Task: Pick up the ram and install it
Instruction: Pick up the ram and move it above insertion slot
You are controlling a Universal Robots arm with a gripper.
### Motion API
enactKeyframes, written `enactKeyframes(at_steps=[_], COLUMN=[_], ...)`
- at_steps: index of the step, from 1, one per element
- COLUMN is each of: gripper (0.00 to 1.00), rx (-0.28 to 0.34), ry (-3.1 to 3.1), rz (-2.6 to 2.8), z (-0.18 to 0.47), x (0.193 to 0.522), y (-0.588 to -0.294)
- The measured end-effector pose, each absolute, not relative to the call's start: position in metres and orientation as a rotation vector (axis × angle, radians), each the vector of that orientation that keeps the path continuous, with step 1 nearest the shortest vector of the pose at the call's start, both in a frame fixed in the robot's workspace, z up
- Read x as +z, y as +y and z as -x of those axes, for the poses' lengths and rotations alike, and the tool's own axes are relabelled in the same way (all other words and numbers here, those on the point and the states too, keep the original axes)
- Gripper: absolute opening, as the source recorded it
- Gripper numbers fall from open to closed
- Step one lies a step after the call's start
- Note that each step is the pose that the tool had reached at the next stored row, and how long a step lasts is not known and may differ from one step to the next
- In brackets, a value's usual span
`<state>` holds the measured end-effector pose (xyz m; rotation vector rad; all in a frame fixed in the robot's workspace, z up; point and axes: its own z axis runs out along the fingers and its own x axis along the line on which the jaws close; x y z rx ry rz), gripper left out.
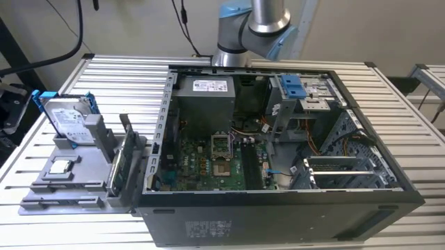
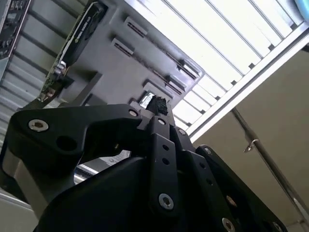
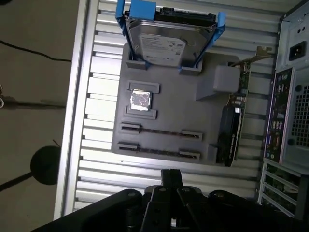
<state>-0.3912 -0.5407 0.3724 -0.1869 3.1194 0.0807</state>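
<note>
In the first wrist view the ram [image 3: 160, 131] is a thin dark stick standing on edge between two small clips of the grey fixture tray [image 3: 178, 108]. A second stick like it [image 3: 153, 150] sits in the row of clips beside it. My gripper [image 3: 170, 176] hangs well above the table, just off the tray's edge nearest those sticks, with its black fingers together and nothing between them. The second wrist view looks along the gripper [image 2: 155, 103] at the tray from below its black linkage. In the exterior view the tray [image 1: 73, 174] lies at the left, beside the open computer case [image 1: 278, 219].
The tray also carries a silver hard drive in a blue bracket [image 3: 166, 41], a square processor chip [image 3: 141, 99] and an upright graphics card [image 3: 231, 133]. Inside the case the green motherboard [image 1: 208, 169] lies exposed, with dark memory slots [image 1: 249, 164]. The slatted metal table [image 1: 118, 83] ends near the tray.
</note>
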Motion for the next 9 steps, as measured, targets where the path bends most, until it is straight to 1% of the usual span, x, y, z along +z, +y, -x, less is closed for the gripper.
enactKeyframes(at_steps=[9], gripper=[0.11], rx=[0.081], ry=[3.115], rz=[0.271], z=[0.3912], x=[0.3724], y=[-0.5406])
